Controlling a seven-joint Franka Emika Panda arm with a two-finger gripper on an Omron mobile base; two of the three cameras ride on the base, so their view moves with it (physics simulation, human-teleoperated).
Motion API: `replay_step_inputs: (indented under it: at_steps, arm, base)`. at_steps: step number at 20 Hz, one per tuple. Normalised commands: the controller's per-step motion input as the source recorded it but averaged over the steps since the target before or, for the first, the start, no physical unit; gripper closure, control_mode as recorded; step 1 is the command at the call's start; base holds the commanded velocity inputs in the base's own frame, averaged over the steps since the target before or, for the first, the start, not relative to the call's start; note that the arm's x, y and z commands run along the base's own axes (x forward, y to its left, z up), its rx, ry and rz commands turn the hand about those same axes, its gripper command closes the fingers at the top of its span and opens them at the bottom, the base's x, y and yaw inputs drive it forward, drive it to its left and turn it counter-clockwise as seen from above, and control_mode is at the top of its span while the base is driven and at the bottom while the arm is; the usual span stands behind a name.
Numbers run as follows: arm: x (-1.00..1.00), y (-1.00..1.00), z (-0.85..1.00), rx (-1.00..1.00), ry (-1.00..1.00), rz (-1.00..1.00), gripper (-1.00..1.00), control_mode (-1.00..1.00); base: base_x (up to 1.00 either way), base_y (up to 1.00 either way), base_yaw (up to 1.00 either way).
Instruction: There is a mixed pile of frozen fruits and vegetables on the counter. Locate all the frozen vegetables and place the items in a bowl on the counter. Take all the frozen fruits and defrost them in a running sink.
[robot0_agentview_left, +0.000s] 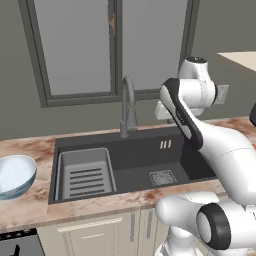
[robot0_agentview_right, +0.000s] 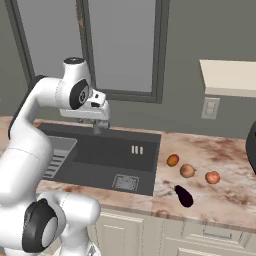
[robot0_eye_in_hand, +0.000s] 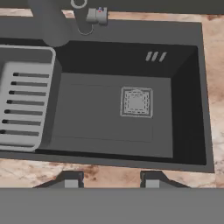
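My gripper (robot0_agentview_right: 100, 124) hangs open and empty above the front of the dark grey sink (robot0_agentview_right: 110, 160). In the hand view its fingertips (robot0_eye_in_hand: 72, 181) stand wide apart over the sink (robot0_eye_in_hand: 109, 113) and its near rim. The mixed pile lies on the counter (robot0_agentview_right: 225, 200) right of the sink, far from the gripper: an orange ball (robot0_agentview_right: 172, 160), a brown oval (robot0_agentview_right: 187, 171), a reddish ball (robot0_agentview_right: 212, 177) and a dark purple lump (robot0_agentview_right: 184, 196). The pale blue-white bowl (robot0_agentview_left: 15, 175) sits on the counter left of the sink (robot0_agentview_left: 135, 165). No water runs from the faucet (robot0_agentview_left: 128, 107).
A grey ribbed tray insert (robot0_agentview_left: 85, 172) fills the sink's left part, and a square drain (robot0_eye_in_hand: 136, 102) lies in the basin floor. A window stands behind the faucet. A wall outlet (robot0_agentview_right: 210, 107) and a cream shelf (robot0_agentview_right: 230, 77) are above the pile.
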Motion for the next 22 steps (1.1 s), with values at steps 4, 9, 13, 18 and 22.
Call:
replay_step_inputs:
  at_steps: [4,9,13,18,22]
  arm:
    - [-0.09,-0.04,-0.03,0.0,0.01,-0.01,-1.0,-1.0]
    - [-0.2,-0.5,-0.22,0.0,0.06,-0.01,-1.0,-1.0]
    - [-0.43,-0.71,-0.1,0.0,0.0,-0.01,-1.0,-1.0]
    - [-0.39,-0.58,-0.23,-0.03,0.0,-0.02,-1.0,-1.0]
    - [-0.2,-0.52,-0.45,-0.07,0.04,-0.02,-1.0,-1.0]
  base:
    - [0.0,0.0,0.0]
    - [0.0,0.0,0.0]
    - [0.0,0.0,0.0]
    - [0.0,0.0,0.0]
    - [0.0,0.0,0.0]
